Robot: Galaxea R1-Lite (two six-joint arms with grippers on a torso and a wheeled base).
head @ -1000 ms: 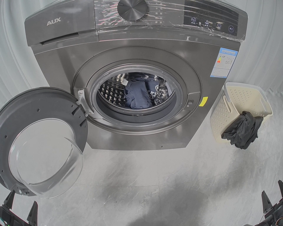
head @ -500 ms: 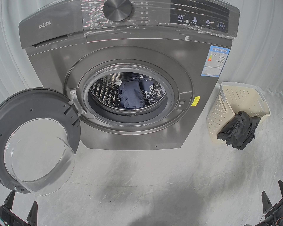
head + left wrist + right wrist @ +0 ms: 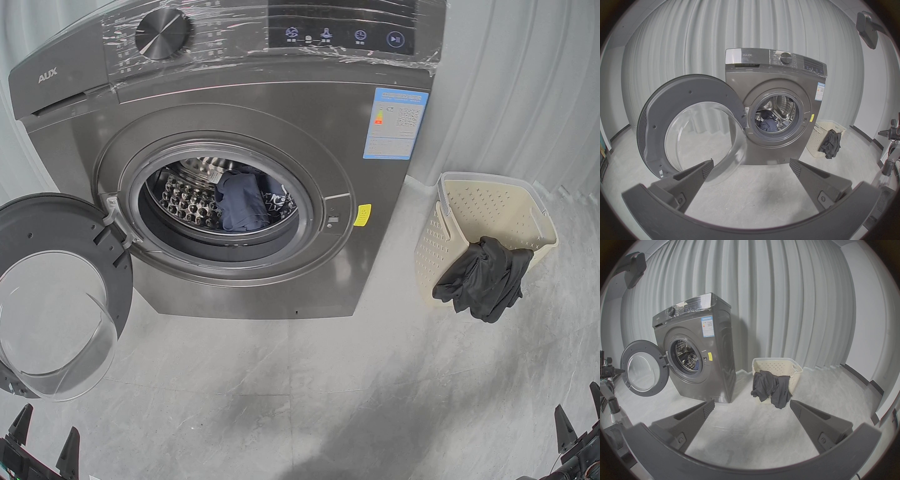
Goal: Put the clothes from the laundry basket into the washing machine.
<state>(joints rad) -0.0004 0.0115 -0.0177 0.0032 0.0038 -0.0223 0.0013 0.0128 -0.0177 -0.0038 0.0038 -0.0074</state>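
Observation:
A grey washing machine [image 3: 237, 119] stands ahead with its round door [image 3: 56, 294] swung open to the left. Dark blue clothes [image 3: 240, 200] lie inside the drum. To the right of the machine a cream laundry basket [image 3: 494, 206] sits on the floor, and a black garment [image 3: 484, 278] hangs over its front rim. My left gripper [image 3: 44, 440] is low at the near left, open and empty. My right gripper [image 3: 578, 415] is low at the near right, open and empty. Both are well back from the machine and basket. The basket [image 3: 778, 366] and black garment [image 3: 772, 387] lie ahead of the right gripper [image 3: 751, 407].
Bare grey floor [image 3: 300, 387] stretches between me and the machine. A pleated white curtain [image 3: 531, 94] forms the back wall behind the basket. The open door juts out over the floor at the left.
The head view has swung to the right, so the machine and basket sit further left in the picture. Neither gripper has moved in the frame, and nothing was picked up.

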